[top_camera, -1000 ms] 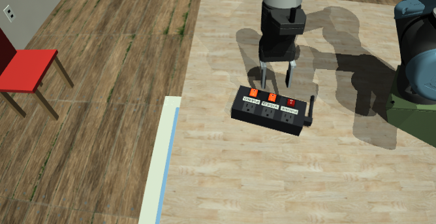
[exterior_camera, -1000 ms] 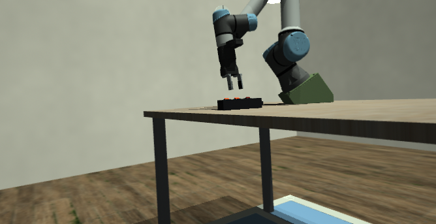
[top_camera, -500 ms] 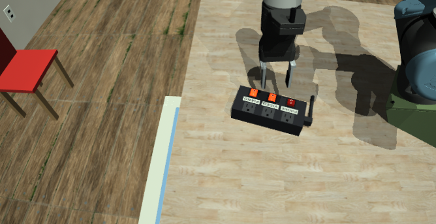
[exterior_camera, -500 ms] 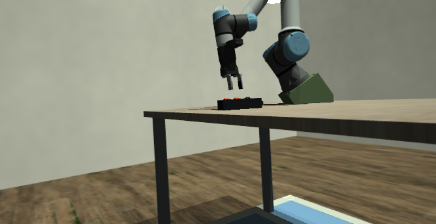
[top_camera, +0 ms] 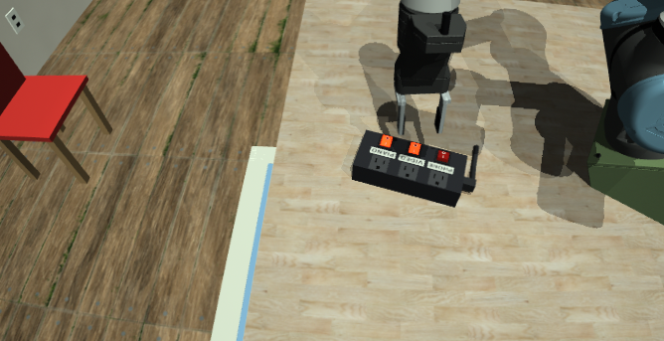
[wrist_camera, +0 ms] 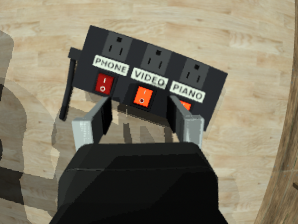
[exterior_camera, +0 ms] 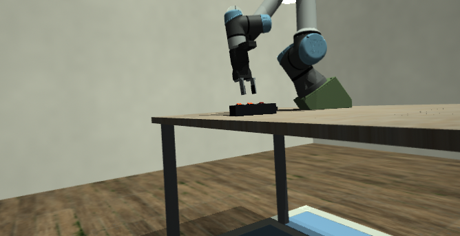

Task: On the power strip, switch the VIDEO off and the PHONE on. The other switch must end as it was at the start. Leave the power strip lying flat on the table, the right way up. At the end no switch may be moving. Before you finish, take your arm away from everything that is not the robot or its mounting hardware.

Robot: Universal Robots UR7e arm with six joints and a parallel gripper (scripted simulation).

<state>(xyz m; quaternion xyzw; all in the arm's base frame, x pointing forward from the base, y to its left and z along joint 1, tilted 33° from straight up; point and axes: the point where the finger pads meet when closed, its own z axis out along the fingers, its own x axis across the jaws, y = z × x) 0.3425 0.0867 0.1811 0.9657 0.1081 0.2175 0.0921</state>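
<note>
A black power strip (top_camera: 393, 176) (exterior_camera: 253, 109) (wrist_camera: 156, 52) lies flat on the table, right way up, with three sockets and three rocker switches. The PIANO switch (top_camera: 386, 140) (wrist_camera: 186, 104) and the VIDEO switch (top_camera: 415, 147) (wrist_camera: 141, 96) glow bright orange. The PHONE switch (top_camera: 442, 155) (wrist_camera: 103, 83) is dark red. My gripper (top_camera: 422, 122) (exterior_camera: 248, 89) (wrist_camera: 139, 107) is open and empty. It hangs a short way above the strip's switch side, its fingers straddling the VIDEO switch in the wrist view.
The strip's short black cord stub (top_camera: 473, 163) (wrist_camera: 67, 90) sticks out at the PHONE end. The arm's green base (top_camera: 626, 176) (exterior_camera: 323, 98) stands at the table's right. The table's left edge (top_camera: 285, 116) is near the strip. A red chair (top_camera: 40, 108) stands on the floor.
</note>
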